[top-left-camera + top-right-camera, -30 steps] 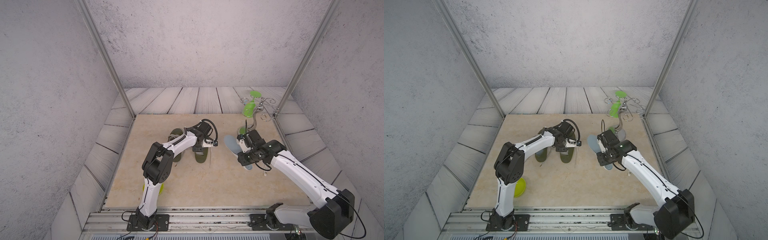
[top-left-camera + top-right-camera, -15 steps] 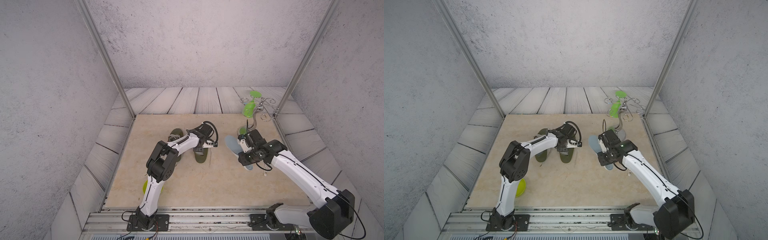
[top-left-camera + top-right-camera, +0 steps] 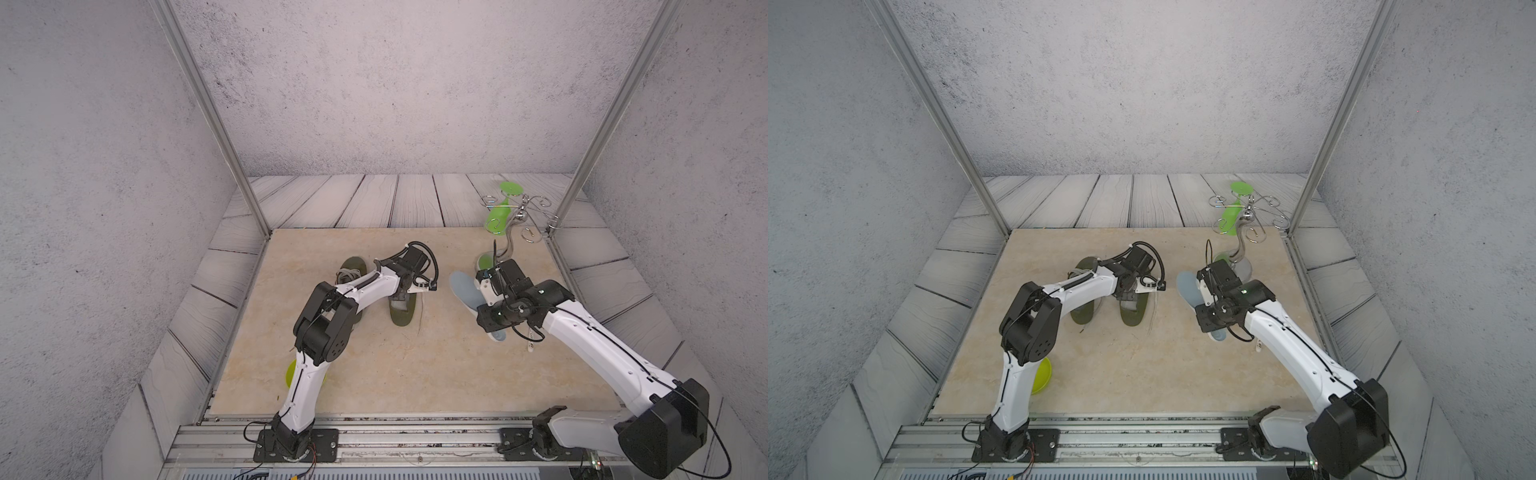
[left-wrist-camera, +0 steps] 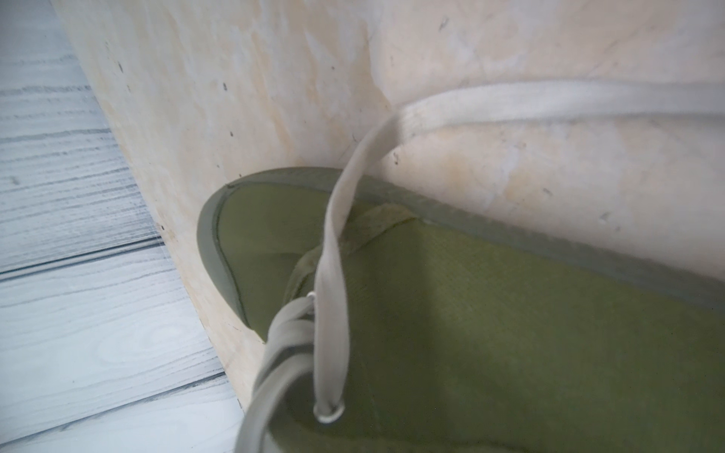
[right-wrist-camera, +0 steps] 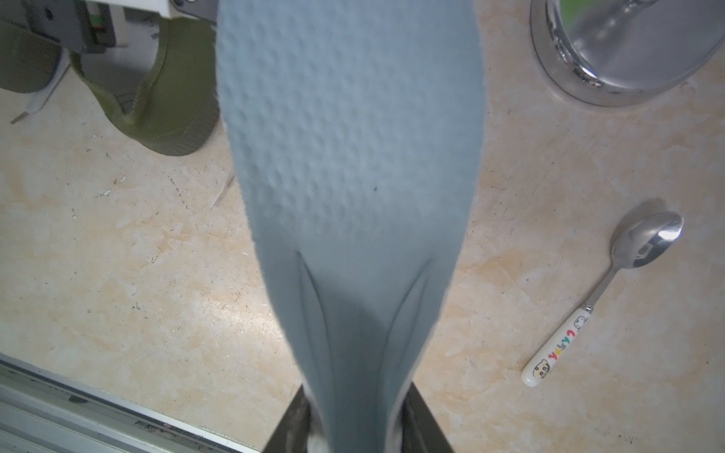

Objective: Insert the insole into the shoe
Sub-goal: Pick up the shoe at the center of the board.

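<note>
The left hand (image 3: 399, 294), poised over the olive-green canvas shoe (image 3: 402, 318), now has its jaws closed rather than partly open, and its arm's elbow sits slightly nearer the shoe.

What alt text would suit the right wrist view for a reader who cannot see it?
A pale blue dimpled insole fills the middle of the frame, pinched at one end by the right gripper. Beyond it on the beige table lie an olive green shoe, a spoon with a white cartoon handle, and the shiny metal base of a stand.
</note>
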